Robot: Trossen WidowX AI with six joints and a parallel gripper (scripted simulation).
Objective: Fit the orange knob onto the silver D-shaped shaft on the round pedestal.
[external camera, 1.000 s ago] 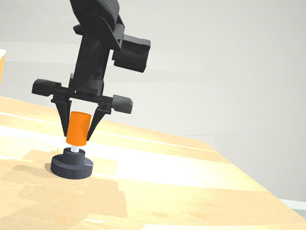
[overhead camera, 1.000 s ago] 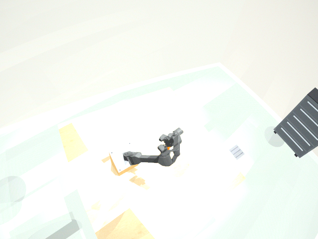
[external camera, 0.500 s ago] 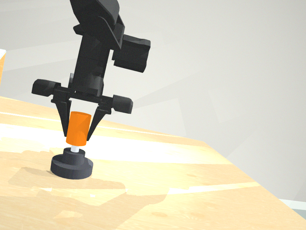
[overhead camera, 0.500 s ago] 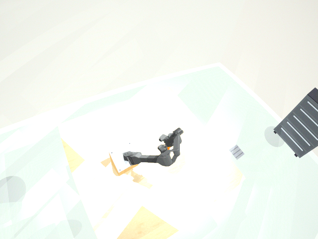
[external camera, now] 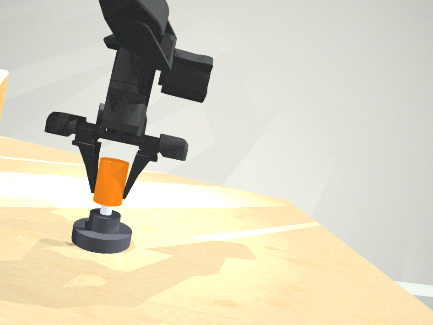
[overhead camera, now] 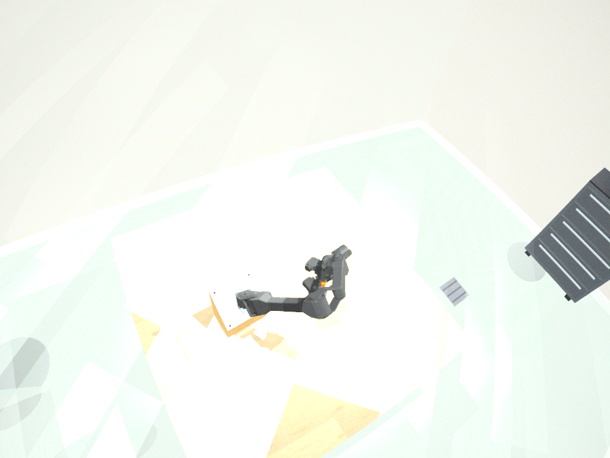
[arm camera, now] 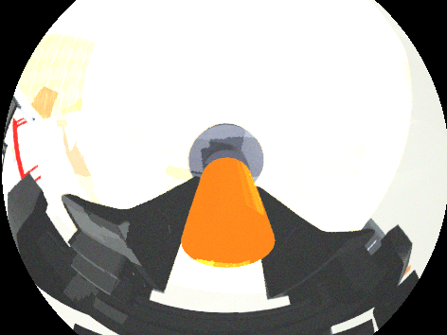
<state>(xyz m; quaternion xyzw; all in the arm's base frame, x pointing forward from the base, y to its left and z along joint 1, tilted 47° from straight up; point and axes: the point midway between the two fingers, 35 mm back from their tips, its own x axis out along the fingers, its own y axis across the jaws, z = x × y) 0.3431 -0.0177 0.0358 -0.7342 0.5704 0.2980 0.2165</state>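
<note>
The orange knob (overhead camera: 324, 284) (external camera: 111, 181) (arm camera: 227, 213) is a tall cylinder, tilted slightly in the exterior view. My gripper (external camera: 108, 195) is shut on it, one finger on each side. The silver shaft (external camera: 105, 210) shows as a short length between the knob's lower end and the pedestal's raised collar. The dark round pedestal (external camera: 101, 241) (arm camera: 256, 153) stands on the table directly below the knob. A gap remains between knob and collar. The knob's hole and the shaft's top and flat side are hidden, so I cannot tell how they line up.
The wooden table (overhead camera: 315, 418) (external camera: 297, 279) lies under the pedestal. The arm's base stands on a white-topped block (overhead camera: 226, 315) at the left in the top view. A dark slatted object (overhead camera: 571, 236) is at the far right, beyond a small grey vent (overhead camera: 453, 291).
</note>
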